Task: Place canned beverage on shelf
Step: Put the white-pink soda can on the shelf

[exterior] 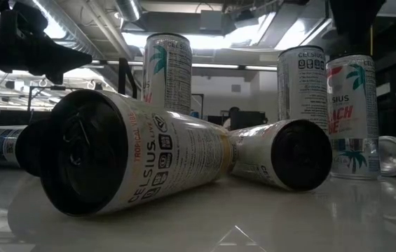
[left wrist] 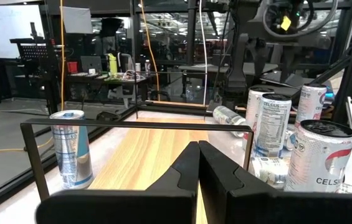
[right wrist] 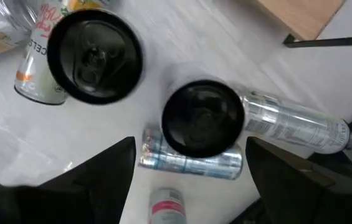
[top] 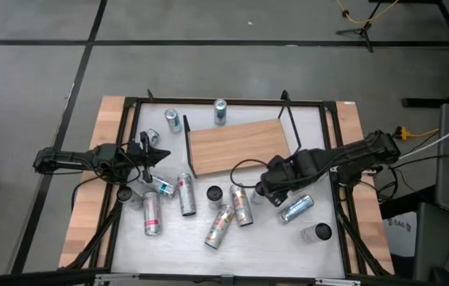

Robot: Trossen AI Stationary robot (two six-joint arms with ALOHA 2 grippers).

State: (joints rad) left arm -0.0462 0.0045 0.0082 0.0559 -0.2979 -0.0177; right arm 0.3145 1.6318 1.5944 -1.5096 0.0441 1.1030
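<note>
High view | shelf (top: 238, 145): bare light-wood board, black wire ends | right gripper (top: 265, 191) wide

Grey concrete floor (top: 33, 87) w/ dark seam lines lay around the white-topped table (top: 248, 250), which had light wood side strips. A yellow cable (top: 359, 14) curled on the floor by a black tripod foot (top: 359, 32). Long bright ceiling light strips (exterior: 219, 40) ran under exposed ducts. A white board panel (left wrist: 10, 31) stood in the room; beyond it a cluttered desk (left wrist: 110, 76) carried a yellow-green bottle (left wrist: 112, 63).
</note>
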